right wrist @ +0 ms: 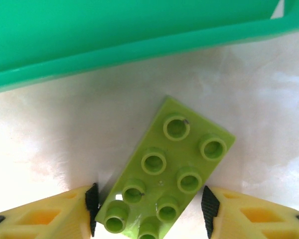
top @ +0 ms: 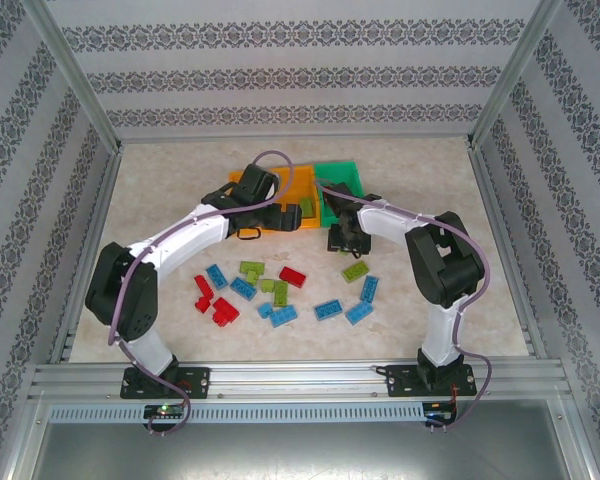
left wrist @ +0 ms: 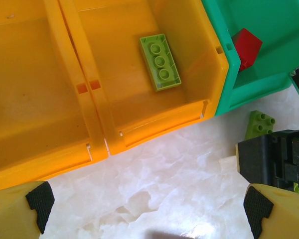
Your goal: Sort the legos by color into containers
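My right gripper (right wrist: 149,204) is low over the table, just in front of the green container (right wrist: 114,35). It is open, its jaws straddling a lime green lego (right wrist: 179,154) that lies flat and skewed. The left pad touches the lego's corner; the right pad stands a little off it. My left gripper (left wrist: 147,204) hangs wide open over bare table before the two orange containers (left wrist: 20,74). The right-hand orange one (left wrist: 114,99) holds one lime lego (left wrist: 160,61). A red lego (left wrist: 246,46) lies in the green container (left wrist: 269,20).
Loose legos lie scattered at the table's middle front: red ones (top: 218,310) to the left, blue ones (top: 329,309) and lime ones (top: 355,270) further right. The three containers (top: 342,172) stand together at the back. Metal frame rails edge the table.
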Robot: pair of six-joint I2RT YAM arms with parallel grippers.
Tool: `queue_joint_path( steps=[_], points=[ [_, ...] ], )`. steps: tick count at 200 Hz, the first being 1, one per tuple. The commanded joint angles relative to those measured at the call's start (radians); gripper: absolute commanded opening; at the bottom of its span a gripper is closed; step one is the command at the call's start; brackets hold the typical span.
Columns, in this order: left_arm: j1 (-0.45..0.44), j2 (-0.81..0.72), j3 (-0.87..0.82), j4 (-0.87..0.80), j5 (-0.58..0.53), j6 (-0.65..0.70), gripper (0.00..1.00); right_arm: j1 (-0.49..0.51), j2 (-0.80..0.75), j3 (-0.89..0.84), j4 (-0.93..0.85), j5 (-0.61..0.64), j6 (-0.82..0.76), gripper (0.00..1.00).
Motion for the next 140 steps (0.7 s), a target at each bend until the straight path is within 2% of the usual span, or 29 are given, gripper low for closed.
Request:
queue_joint_path(
  steps=[1, 43, 69, 90, 115, 140],
  points=[
    [0.008, -0.041, -0.035, 0.019, -0.012, 0.021, 1.0, -0.005, 0.032, -0.041, -0.034, 0.036, -0.059, 0.54],
    [0.009, -0.071, -0.107, 0.049, 0.008, -0.006, 1.0, -0.006, -0.031, -0.079, 0.002, 0.004, -0.076, 0.52],
    [0.009, -0.08, -0.134, 0.059, 0.009, -0.021, 1.0, -0.01, -0.043, -0.059, 0.013, -0.023, -0.064, 0.66],
    [0.008, -0.084, -0.147, 0.063, 0.013, -0.032, 1.0, -0.013, -0.034, -0.036, 0.013, -0.03, -0.044, 0.7],
    [0.009, -0.097, -0.167, 0.064, 0.004, -0.041, 1.0, -0.023, -0.007, -0.022, 0.008, -0.022, -0.026, 0.7],
    [0.009, -0.112, -0.18, 0.061, -0.011, -0.041, 1.0, -0.031, 0.018, -0.024, 0.0, 0.009, -0.027, 0.67]
  ],
)
